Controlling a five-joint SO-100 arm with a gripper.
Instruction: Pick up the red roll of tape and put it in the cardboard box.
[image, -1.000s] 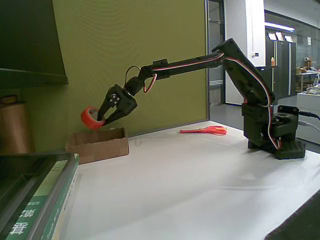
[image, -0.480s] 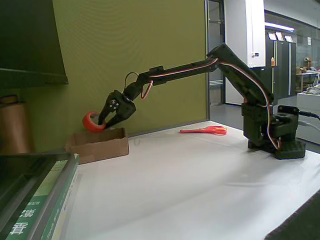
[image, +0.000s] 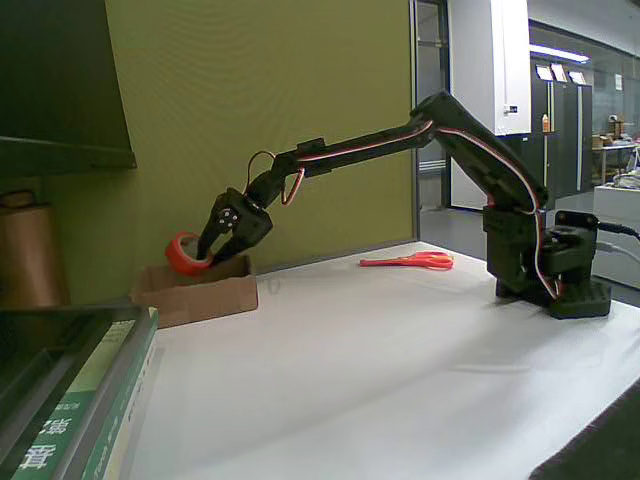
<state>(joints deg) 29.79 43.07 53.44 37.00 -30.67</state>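
Green wall panel stands behind the white bench (image: 400, 350). Red roll of tape (image: 180, 253), clamped in the fingers (image: 207, 258), hangs just above the cardboard box (image: 196, 289). Lower until below the rim, then release.

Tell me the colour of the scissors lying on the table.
Red-orange; the scissors show best, and only, in the fixed view.

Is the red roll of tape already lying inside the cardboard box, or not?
Not yet. The gripper holds the red roll of tape just above the cardboard box, at its rim.
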